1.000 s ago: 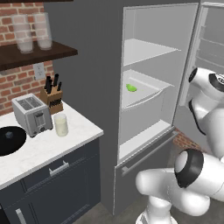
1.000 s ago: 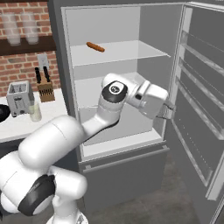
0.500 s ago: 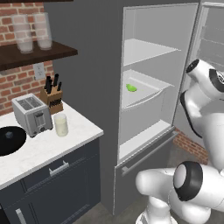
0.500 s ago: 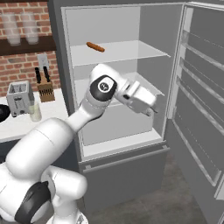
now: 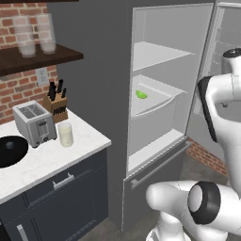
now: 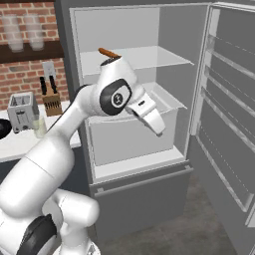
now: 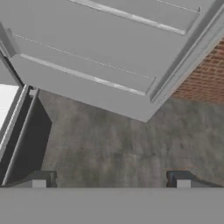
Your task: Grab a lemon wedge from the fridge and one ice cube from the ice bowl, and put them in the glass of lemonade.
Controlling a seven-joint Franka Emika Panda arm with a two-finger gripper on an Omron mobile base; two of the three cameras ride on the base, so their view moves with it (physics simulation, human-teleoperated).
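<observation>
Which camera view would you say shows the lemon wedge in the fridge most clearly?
The left base view: the lemon wedge lies in plain sight on the fridge's middle shelf, with nothing in front of it. In the right base view the arm stands across that shelf. The hand view looks down at the floor and the open door.

No readable text anywhere.
The fridge (image 5: 164,94), toaster (image 5: 34,123) and shelf glasses (image 5: 35,34) all carry plain surfaces, without labels, brands, numbers or signs.
</observation>
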